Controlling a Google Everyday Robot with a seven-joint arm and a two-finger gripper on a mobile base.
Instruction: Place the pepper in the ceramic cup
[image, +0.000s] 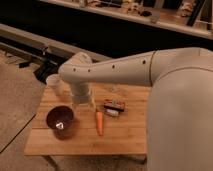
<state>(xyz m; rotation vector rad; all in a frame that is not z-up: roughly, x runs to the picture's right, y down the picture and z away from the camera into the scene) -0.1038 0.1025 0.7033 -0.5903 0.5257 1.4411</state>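
Note:
The orange tapered pepper (99, 123) lies on the wooden table (125, 135), near its middle. The pale-white ceramic cup (53, 82) stands at the table's far left corner, partly hidden behind my arm. My gripper (87, 104) hangs below the white wrist, just up and left of the pepper's top end and to the right of the cup. Its fingers are mostly hidden by the wrist.
A wide dark maroon bowl (60, 120) stands at the front left of the table. A small dark block with a red stripe (114, 105) lies right of the gripper. My large white arm (165, 75) covers the right side. A dark counter runs behind.

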